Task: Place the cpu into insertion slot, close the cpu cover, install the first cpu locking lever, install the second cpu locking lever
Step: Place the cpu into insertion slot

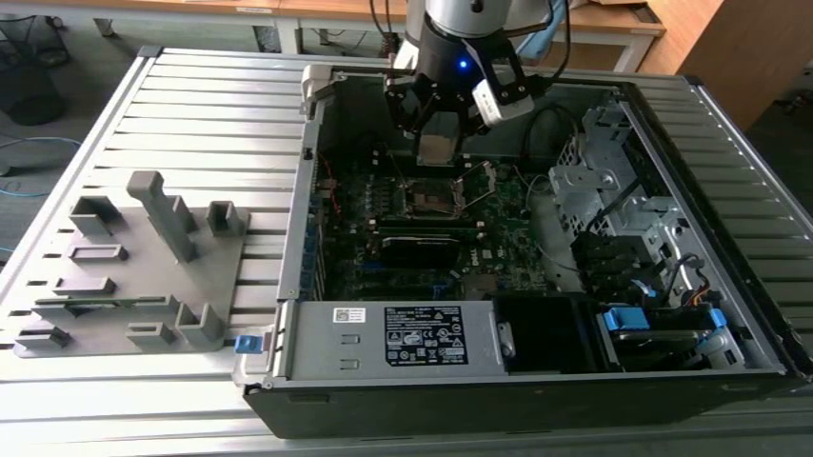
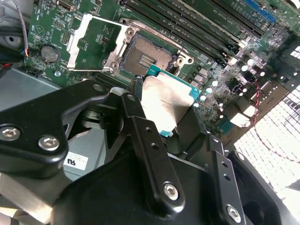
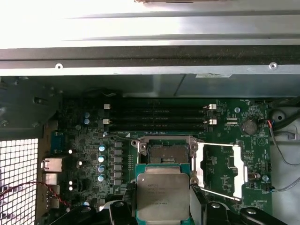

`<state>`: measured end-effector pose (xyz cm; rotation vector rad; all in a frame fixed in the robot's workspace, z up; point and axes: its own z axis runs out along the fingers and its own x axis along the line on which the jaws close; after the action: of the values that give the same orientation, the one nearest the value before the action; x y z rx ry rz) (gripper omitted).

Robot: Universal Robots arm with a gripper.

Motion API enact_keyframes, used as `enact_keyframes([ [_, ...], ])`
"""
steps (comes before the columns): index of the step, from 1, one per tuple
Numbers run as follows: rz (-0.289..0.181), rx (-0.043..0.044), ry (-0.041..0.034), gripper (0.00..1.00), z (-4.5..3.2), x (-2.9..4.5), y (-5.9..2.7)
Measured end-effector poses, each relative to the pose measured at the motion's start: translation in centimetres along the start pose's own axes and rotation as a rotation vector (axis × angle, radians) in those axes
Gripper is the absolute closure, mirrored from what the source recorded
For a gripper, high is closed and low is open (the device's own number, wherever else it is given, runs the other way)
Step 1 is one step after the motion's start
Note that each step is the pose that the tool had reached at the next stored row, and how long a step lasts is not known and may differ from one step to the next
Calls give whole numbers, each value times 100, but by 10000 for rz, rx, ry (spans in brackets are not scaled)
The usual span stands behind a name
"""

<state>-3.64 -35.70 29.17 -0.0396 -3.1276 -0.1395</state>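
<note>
My gripper (image 1: pixel 436 143) hangs inside the open computer case, shut on the cpu (image 1: pixel 436 149) by two opposite edges. The cpu (image 3: pixel 162 194), a silver-grey square on a green base, hovers just above and slightly short of the insertion slot (image 3: pixel 164 153). In the second wrist view the cpu (image 2: pixel 166 105) sits between the black fingers (image 2: pixel 140 126), with the bare insertion slot (image 2: pixel 145 56) beyond it. The cpu cover (image 3: pixel 200 164) is swung open and stands tilted up beside the slot; the same silvery frame (image 2: pixel 76 37) appears in the second wrist view. The insertion slot (image 1: pixel 429 198) lies below the gripper.
Long black memory slots (image 3: pixel 159 117) run alongside the socket. A thin lever wire (image 3: pixel 220 194) stands loose by the cover. The case wall (image 1: pixel 311 143), drive cage (image 1: pixel 597 181) and power supply (image 1: pixel 406 338) hem in the board. A grey fixture block (image 1: pixel 140 267) sits at the exterior view's left.
</note>
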Motion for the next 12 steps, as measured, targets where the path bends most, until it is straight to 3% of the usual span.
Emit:
enact_keyframes([
  [12,-6,18,-61,46,173,-1,-15],
])
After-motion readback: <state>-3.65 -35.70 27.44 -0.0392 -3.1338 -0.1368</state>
